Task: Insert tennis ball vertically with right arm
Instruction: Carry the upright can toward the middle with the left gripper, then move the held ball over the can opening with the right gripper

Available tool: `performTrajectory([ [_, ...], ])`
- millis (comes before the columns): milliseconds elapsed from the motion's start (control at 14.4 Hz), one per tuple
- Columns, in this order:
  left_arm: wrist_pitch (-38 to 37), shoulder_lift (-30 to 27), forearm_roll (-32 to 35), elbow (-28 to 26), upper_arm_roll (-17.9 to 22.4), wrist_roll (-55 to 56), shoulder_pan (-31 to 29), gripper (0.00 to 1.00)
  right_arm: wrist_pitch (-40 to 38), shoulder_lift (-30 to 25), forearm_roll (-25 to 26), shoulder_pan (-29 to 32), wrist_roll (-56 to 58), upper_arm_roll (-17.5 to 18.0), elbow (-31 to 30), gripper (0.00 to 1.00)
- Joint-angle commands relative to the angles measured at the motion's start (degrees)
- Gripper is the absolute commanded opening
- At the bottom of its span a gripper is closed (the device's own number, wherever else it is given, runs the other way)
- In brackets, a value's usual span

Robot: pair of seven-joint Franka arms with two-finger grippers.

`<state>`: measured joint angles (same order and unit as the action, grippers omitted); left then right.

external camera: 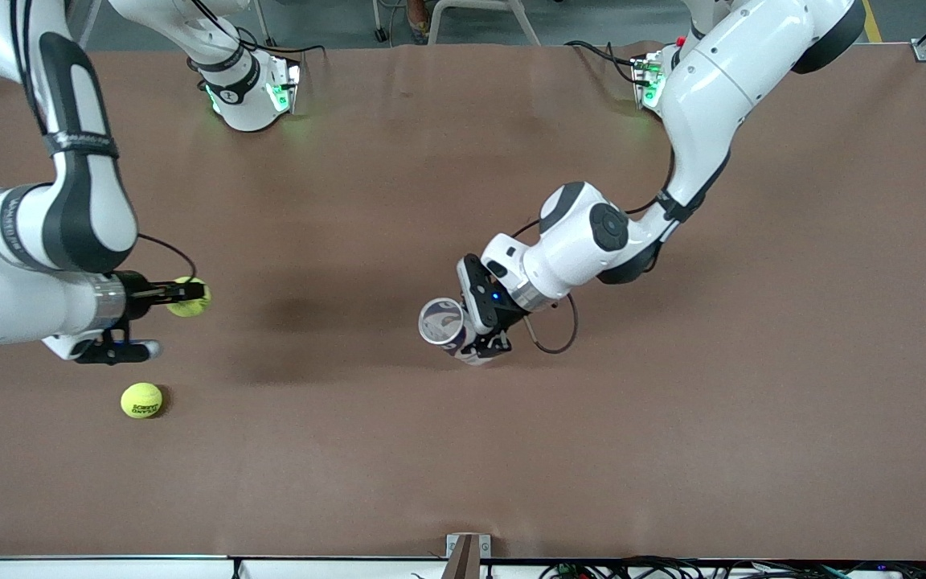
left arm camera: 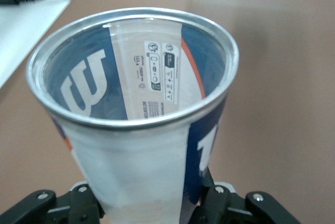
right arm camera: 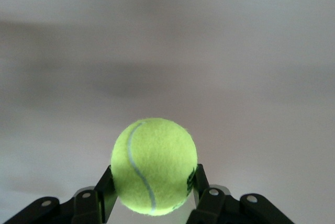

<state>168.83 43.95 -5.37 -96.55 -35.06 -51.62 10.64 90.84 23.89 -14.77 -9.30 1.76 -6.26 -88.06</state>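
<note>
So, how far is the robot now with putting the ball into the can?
Done: the right gripper is shut on a tennis ball, and the left gripper holds the can, which looks empty. Left: carry the ball over and drop it in. A second ball lies on the table.

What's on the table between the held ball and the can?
Nothing: bare table between the ball and can, per the front view.
</note>
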Motion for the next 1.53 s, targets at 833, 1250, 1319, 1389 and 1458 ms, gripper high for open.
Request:
performTrajectory([
  [833,22.2,5.6,-0.3,-11.8,-9.5,10.7,-4.4,0.64,15.3,2.0,-29.3,-17.7,-17.6,-0.1,5.9,0.18],
  [1250,22.2,6.3,-0.3,-12.1,-9.4,10.1,-4.2,0.65,16.9,4.4,-29.4,-19.8,-19.7,-0.1,5.7,0.18],
  [1319,22.2,6.3,-0.2,-12.1,-9.4,10.1,-4.2,0.66,16.9,4.8,-29.4,-20.0,-19.7,-0.1,5.7,0.18],
  [1389,22.2,6.3,-0.2,-12.1,-9.3,10.1,-4.2,0.66,16.9,5.2,-29.4,-20.5,-19.8,-0.1,5.7,0.18],
  [1458,22.2,6.4,-0.2,-12.1,-9.3,10.1,-4.1,0.66,17.0,5.3,-29.6,-21.2,-19.8,-0.1,5.6,0.18],
])
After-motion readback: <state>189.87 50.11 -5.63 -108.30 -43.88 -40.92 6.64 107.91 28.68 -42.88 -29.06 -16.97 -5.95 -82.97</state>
